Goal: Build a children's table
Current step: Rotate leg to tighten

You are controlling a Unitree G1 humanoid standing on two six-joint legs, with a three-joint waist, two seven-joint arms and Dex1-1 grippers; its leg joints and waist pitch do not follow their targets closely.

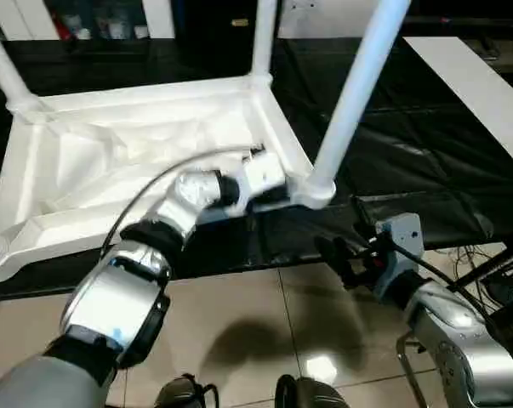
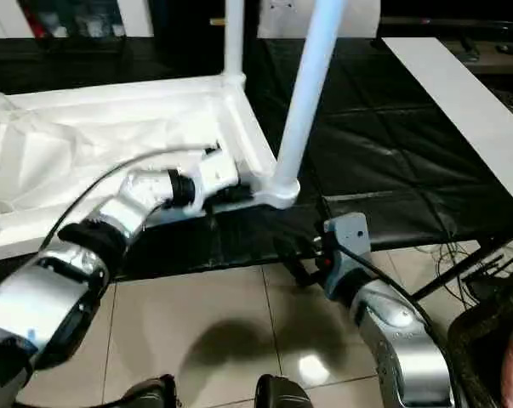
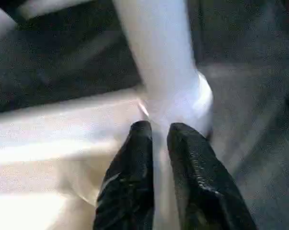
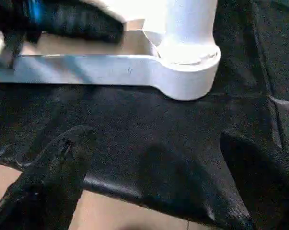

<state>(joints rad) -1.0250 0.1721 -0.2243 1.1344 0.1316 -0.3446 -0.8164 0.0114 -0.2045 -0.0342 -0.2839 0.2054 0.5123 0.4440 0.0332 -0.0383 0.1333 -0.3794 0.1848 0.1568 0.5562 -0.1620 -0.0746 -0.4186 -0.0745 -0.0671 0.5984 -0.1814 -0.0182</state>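
Here we saw the upturned tabletop (image 1: pixel 145 153) at upper left, a leg (image 1: pixel 356 93) socketed at centre. The left gripper (image 3: pixel 156 136), nearly closed, moved over the tabletop's rim; the right gripper (image 4: pixel 149 158) gaped empty. We judged a half-seated leg could topple if nudged.

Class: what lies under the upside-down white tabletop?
Under the tabletop lies the work table's black cover, showing around its edges. The part directly beneath stays hidden.
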